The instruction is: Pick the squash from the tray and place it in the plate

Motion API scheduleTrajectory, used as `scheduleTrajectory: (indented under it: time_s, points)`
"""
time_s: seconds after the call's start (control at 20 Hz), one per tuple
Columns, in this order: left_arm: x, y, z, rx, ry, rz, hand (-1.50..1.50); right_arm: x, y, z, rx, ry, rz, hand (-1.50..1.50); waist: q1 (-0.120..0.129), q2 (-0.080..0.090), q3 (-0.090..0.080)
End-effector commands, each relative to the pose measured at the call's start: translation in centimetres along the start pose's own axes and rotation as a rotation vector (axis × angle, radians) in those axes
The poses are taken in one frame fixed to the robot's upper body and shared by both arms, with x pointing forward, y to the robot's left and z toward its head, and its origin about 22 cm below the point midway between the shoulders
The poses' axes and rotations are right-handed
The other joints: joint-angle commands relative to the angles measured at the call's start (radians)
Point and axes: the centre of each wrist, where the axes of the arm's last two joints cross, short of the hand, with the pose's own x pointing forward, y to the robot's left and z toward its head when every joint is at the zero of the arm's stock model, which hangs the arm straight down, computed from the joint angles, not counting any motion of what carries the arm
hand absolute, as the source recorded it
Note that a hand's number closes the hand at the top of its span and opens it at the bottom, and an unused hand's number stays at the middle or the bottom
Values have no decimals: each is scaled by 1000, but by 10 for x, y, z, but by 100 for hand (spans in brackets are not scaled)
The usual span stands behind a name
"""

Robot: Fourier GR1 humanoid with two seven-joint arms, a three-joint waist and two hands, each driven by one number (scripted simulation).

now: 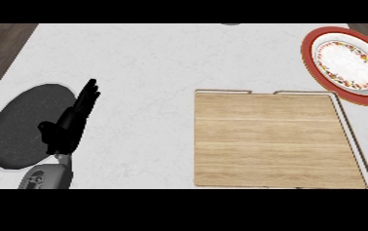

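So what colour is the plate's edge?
Red, round the plate with a white middle and a ring of red-orange patterning; the head view shows it.

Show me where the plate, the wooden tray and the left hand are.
plate (343,62): head view, on its white centre.
wooden tray (273,140): head view, on its bare middle.
left hand (70,123): head view, on its palm.

The right edge is cropping the plate (338,59) and the tray (273,137); the left hand (68,123) is covering part of the dark mat (28,123).
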Motion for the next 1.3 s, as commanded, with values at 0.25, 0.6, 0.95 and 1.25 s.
scheduleTrajectory:
  time_s: [0.25,0.6,0.95,1.25]
  points:
    - [2,7,-3,-1,12,3,0,26,43,-49,98,-61,-71,150,1,0,-1]
    - [-2,8,2,-2,0,-14,0,62,100,-90,149,-75,-103,150,5,1,-2]
    - [-4,14,3,3,-4,-3,0,86,148,-105,184,-55,-106,150,9,4,-1]
    - [4,15,-1,-28,0,4,0,91,189,-98,97,136,-222,-150,16,10,-1]
